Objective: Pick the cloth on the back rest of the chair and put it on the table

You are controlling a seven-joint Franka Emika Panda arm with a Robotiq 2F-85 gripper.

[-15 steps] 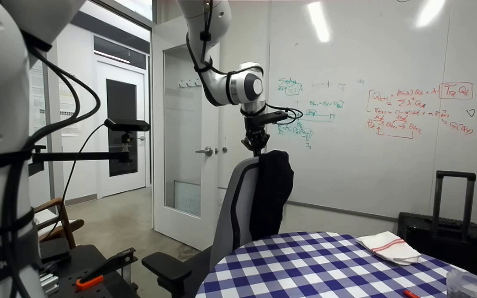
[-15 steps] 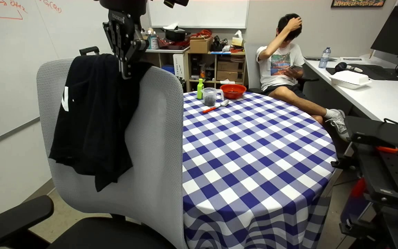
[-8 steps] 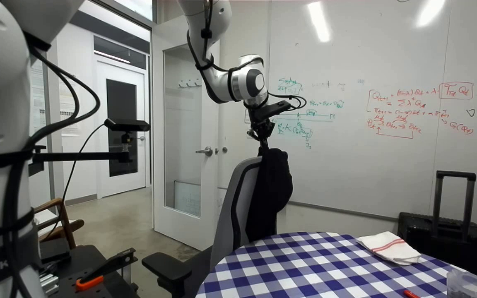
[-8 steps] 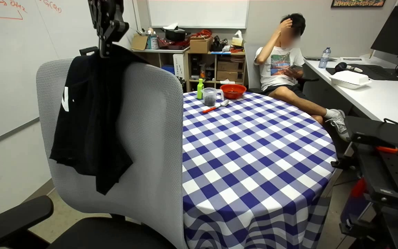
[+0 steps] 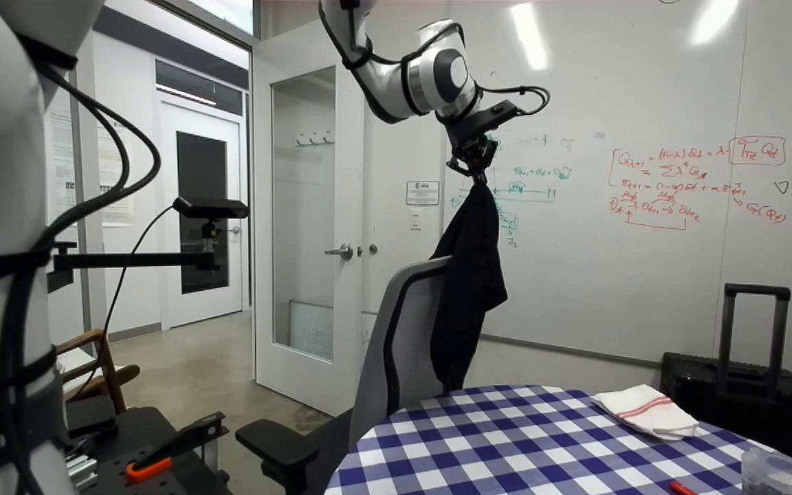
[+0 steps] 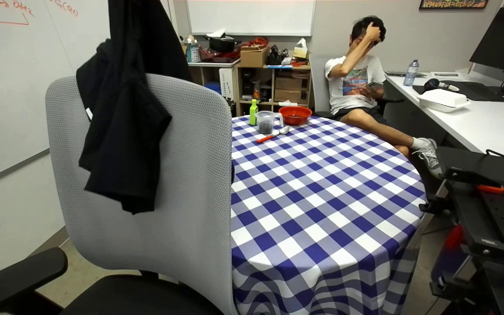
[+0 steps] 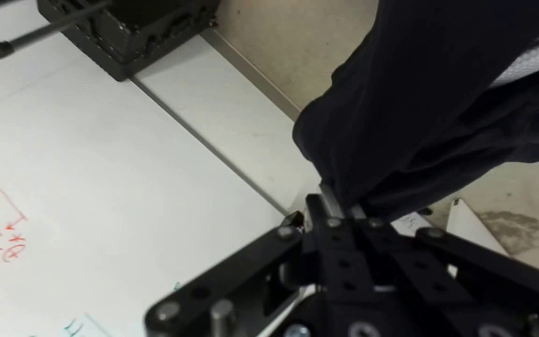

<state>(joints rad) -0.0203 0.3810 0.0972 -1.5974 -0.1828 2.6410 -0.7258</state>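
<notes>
The dark navy-black cloth (image 5: 470,275) hangs from my gripper (image 5: 480,177), pinched at its top. Its raised part stands above the back rest (image 5: 406,330), and its lower part still hangs against the chair. In an exterior view the cloth (image 6: 125,122) drapes over the top edge of the grey back rest (image 6: 190,188); there the gripper is out of view above. In the wrist view the fingertips (image 7: 344,208) are closed together on the bunched cloth (image 7: 410,107). The chair (image 6: 138,297) stands beside the round table (image 5: 478,440) with its blue-and-white checked tablecloth, also in an exterior view (image 6: 322,188).
On the table are a folded white towel (image 5: 645,411), a green bottle (image 6: 253,113), a clear jug (image 6: 265,123), a red-handled spoon (image 6: 274,134) and a red bowl (image 6: 295,114). A black suitcase (image 5: 740,395) stands by the whiteboard. A person (image 6: 359,83) sits behind the table.
My gripper has risen, shifting right in an exterior view, with the cloth in it. The cloth's top is pulled up above the back rest and its lower hem hangs higher.
</notes>
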